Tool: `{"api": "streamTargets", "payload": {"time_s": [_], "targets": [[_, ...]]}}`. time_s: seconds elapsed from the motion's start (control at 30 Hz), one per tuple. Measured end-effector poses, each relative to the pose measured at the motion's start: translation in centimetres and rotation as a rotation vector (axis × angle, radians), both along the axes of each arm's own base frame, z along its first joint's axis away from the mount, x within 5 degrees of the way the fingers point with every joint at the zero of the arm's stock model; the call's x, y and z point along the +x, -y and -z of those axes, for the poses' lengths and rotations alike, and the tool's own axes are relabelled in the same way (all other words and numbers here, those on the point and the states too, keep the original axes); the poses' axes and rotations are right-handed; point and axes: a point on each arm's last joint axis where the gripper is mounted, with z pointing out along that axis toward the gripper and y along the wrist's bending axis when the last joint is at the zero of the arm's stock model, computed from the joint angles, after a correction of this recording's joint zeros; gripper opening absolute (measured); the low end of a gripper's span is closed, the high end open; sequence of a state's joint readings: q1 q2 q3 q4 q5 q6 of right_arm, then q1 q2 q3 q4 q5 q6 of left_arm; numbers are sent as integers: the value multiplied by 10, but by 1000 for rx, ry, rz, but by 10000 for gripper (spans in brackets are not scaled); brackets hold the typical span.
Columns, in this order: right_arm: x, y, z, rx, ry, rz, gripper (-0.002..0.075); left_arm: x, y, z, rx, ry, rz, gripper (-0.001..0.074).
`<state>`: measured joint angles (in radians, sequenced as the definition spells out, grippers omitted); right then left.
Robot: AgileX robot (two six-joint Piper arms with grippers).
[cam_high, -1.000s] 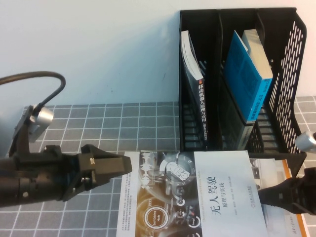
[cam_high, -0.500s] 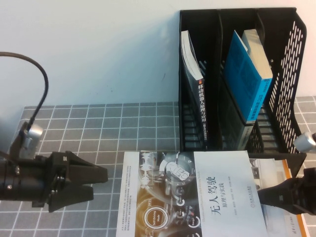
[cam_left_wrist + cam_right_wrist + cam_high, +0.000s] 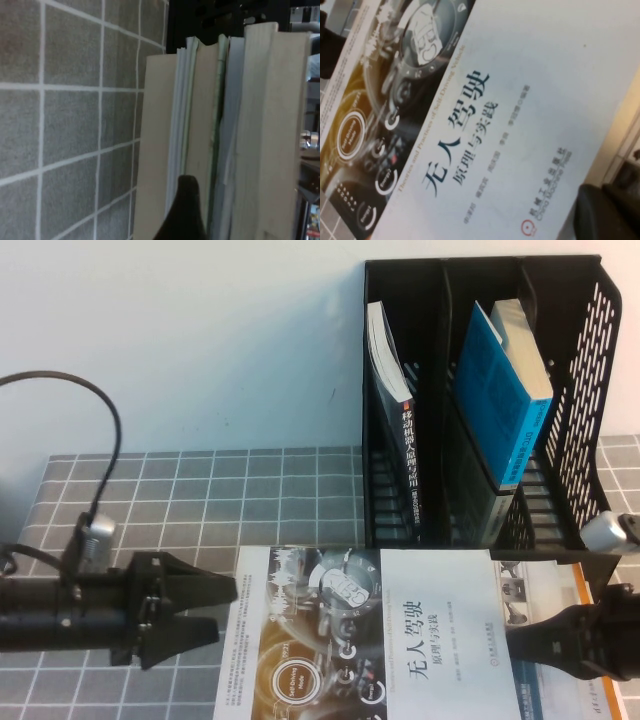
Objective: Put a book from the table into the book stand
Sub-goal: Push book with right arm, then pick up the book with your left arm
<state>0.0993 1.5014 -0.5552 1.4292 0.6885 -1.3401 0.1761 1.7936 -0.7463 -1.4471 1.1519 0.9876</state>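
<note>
Books lie stacked at the lower centre of the high view, and on top we see the book [image 3: 375, 640], its white cover with dark dials, flat on the table [image 3: 200, 490]. We find the left gripper [image 3: 215, 610] at lower left, jaws spread wide and empty, tips just beside the stack's edge. At lower right the right gripper [image 3: 530, 648] has its tip at the top book's right edge; whether it grips we cannot tell. Upper right stands the book stand [image 3: 590, 390].
</note>
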Motion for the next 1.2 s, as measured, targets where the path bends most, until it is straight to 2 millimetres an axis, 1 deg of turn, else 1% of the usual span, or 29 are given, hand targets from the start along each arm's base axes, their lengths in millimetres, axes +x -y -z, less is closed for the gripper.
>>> {"api": "streamTargets", "payload": {"time_s": [0.27, 0.33, 0.47, 0.57, 0.7, 0.77, 0.87, 0.9, 1.07, 1.2], "targets": [[0, -2, 0, -4, 5, -7, -3, 1, 33, 27, -29, -51, 87, 560], [0, -2, 0, -4, 5, -7, -3, 1, 38, 29, -36, -49, 102, 560], [0, -2, 0, -4, 5, -7, -3, 1, 39, 30, -38, -43, 103, 549], [0, -2, 0, -6, 6, -9, -3, 1, 39, 29, -45, -39, 105, 506], [-1, -2, 0, -7, 6, -11, -3, 1, 40, 28, -59, -36, 112, 421], [-1, -2, 0, -7, 6, -11, -3, 1, 40, 28, -66, -34, 114, 362], [-1, -2, 0, -8, 7, -13, -3, 1, 40, 26, -80, -21, 121, 237], [-1, -2, 0, -8, 7, -13, -3, 1, 40, 25, -82, -20, 123, 228], [-1, -2, 1, -16, 8, -23, -3, 2, 35, 25, -75, -29, 125, 228], [-6, -3, -1, -32, 15, -88, -3, 1, 31, 13, -28, -22, 145, 228]]}}
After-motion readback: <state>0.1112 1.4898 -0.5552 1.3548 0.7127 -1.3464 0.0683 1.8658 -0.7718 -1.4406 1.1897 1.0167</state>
